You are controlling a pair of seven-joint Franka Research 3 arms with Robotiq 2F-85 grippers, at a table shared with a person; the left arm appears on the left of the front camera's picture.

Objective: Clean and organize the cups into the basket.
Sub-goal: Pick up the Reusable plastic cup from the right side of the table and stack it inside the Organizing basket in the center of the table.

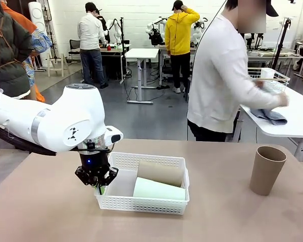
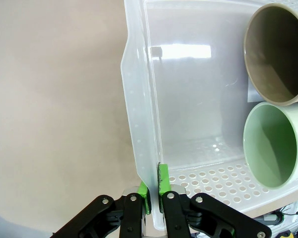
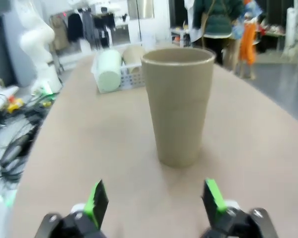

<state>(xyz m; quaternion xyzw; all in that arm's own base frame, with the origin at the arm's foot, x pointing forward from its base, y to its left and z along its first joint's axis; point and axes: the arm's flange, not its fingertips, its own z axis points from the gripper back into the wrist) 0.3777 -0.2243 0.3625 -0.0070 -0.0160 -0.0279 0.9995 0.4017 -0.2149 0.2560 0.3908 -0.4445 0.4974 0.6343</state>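
The white lattice basket sits at mid-table. Inside it, on their sides, lie a tan cup and a mint green cup. My left gripper points down at the basket's left end, shut on its wall. In the left wrist view the green pads pinch that translucent wall, with the tan cup and the mint cup mouths facing the camera. Another tan cup stands upright at the right. My right gripper is open, low over the table just short of this cup.
A person in a white top stands at the far side, turned toward a neighbouring table with a dark cloth and a wire rack. Bare tan tabletop lies left and in front of the basket.
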